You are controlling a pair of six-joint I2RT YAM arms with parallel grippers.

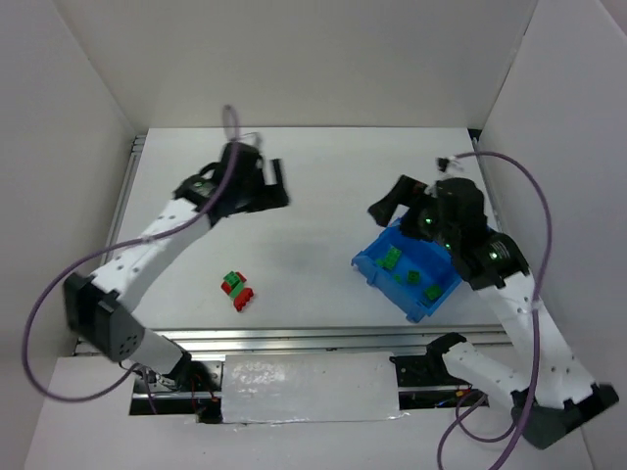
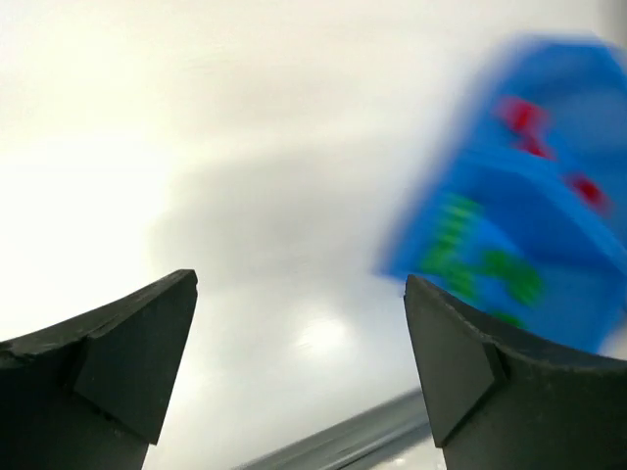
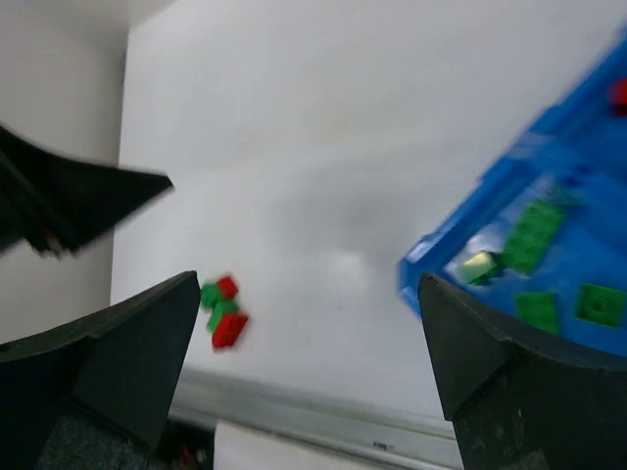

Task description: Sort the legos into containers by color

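left gripper point(image 1: 279, 186): jaws wide apart with nothing between them, hanging over bare table just left of centre
right gripper point(image 1: 392, 211): spread wide and empty, over the far-left corner of the bin
bin point(image 1: 364, 262): blue, right of centre, long axis about 1-to-7 in the top view
sorted so far: green bricks point(image 1: 392, 258) in the part facing the arms. The left wrist view shows red ones point(image 2: 519, 116) in the other part, though blurred, so no count.
loose legos point(image 1: 238, 291): small red and green cluster on the table near the front rail, touching one another, well apart from the bin, which lies at their 3 o'clock
cluster axis: roughly 11-to-5
key relation: cluster is at about 7 o'clock from the left gripper and 8 o'clock from the right
nearer arm: left, and the cluster is on its side
next (my read): right moves to 8 o'clock and picks one brick. The pieces are packed tight, so there is a risk of nudging a neighbour.
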